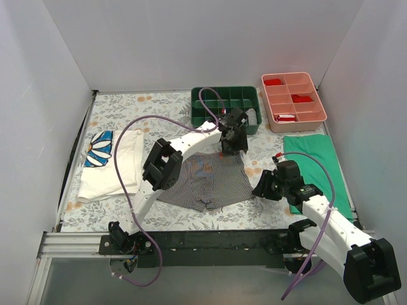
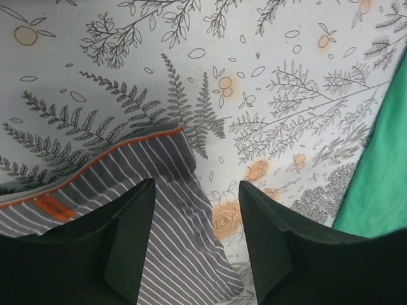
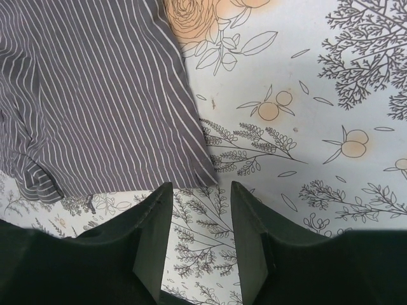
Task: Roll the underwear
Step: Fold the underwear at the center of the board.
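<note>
Underwear (image 1: 206,181) flat at the middle of the table (image 1: 95,216), waistband far. Left gripper (image 2: 197,244) over its far right corner, jaws wide, nothing held; the striped edge lies between the fingers. Right gripper (image 3: 200,238) just off the near right hem corner, jaws wide, empty. Green cloth (image 1: 318,165) at right.

Green tray (image 1: 238,90) sits beside pink tray (image 1: 276,101).

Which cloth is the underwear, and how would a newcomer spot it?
On the floral-print table, look at the middle. The underwear lies spread there: grey with thin white stripes and an orange-edged waistband, unlike the white daisy cloth to its left and the plain green cloth to its right.
</note>
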Motion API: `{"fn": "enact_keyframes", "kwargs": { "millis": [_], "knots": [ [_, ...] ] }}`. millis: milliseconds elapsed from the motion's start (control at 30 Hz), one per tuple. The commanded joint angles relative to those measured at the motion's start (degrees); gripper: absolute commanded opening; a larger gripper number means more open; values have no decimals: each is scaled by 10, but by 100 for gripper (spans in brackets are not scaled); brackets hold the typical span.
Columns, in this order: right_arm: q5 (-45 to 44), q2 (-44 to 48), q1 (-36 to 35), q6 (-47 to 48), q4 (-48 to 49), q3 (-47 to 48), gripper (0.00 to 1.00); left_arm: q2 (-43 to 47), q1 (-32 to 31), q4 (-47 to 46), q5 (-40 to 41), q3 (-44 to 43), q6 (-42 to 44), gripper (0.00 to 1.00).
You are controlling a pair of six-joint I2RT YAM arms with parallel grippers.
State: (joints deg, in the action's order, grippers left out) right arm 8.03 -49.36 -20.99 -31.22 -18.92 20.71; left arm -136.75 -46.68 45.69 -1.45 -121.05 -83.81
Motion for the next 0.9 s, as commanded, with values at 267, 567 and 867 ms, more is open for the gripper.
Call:
{"fn": "enact_keyframes", "kwargs": {
  "millis": [267, 567, 867],
  "knots": [
    [26, -37, 3, 7, 58, -15, 50, -35, -2, 27, 8, -51, 2, 54],
    [45, -65, 3, 15, 74, -20, 47, -41, -2, 23, 8, -52, 2, 46],
    [50, -66, 3, 13, 81, -24, 36, -47, -2, 25, 8, -52, 3, 27]
  ]
}}
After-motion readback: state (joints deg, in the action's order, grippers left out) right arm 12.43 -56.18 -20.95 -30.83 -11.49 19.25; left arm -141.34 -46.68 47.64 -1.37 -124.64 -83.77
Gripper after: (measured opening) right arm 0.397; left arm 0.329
